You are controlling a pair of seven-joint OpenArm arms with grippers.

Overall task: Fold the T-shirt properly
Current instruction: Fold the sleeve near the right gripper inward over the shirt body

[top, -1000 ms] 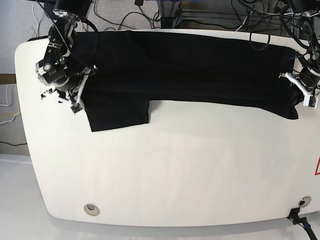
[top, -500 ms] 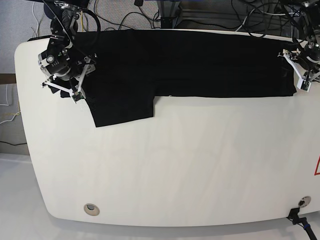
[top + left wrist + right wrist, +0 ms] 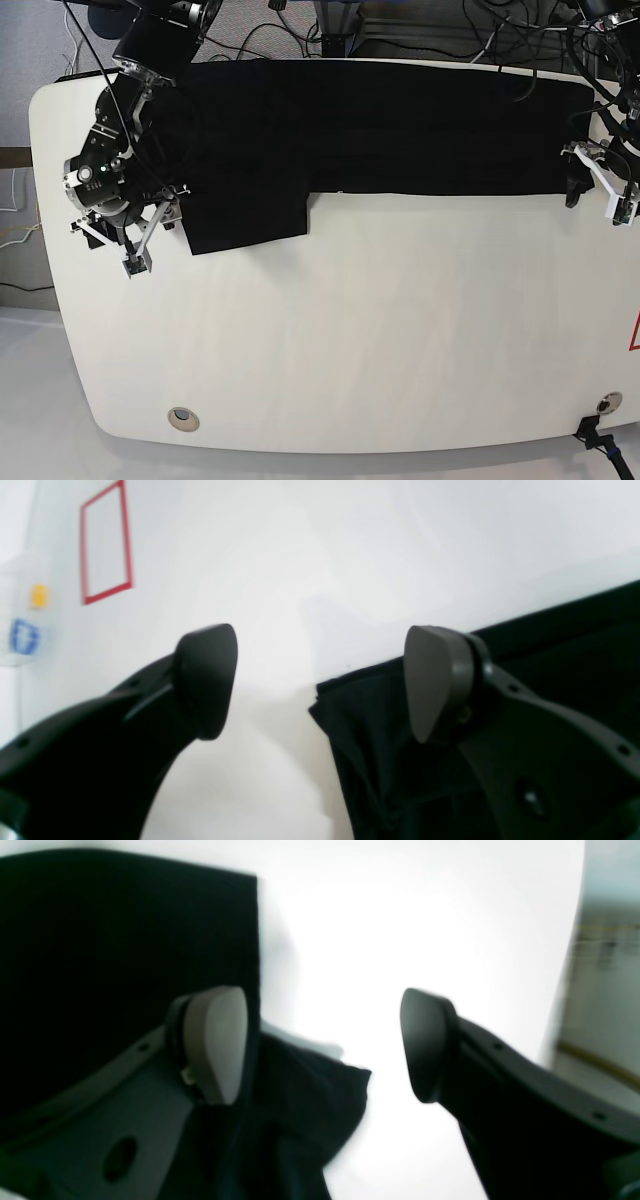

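Observation:
The black T-shirt (image 3: 380, 125) lies flat in a long band along the far side of the white table (image 3: 350, 340), with one sleeve (image 3: 245, 215) sticking out toward the front at the left. No print shows. My right gripper (image 3: 102, 250) is open and empty, just off the shirt's left end. In the right wrist view its fingers (image 3: 215, 1040) straddle bunched cloth (image 3: 300, 1110). My left gripper (image 3: 598, 190) is open and empty at the shirt's right end. In the left wrist view the shirt's corner (image 3: 360, 720) lies between its fingers (image 3: 435, 680).
Cables (image 3: 300, 30) run behind the table's far edge. A round hole (image 3: 182, 418) sits near the front left edge. A red outlined rectangle (image 3: 105, 545) is marked on the table, and a red mark (image 3: 635, 335) shows at the right edge.
My right gripper has moved toward the front, off the shirt's end, and both grippers stand open. The shirt's front edge went back and straightened a second ago and has lain still since.

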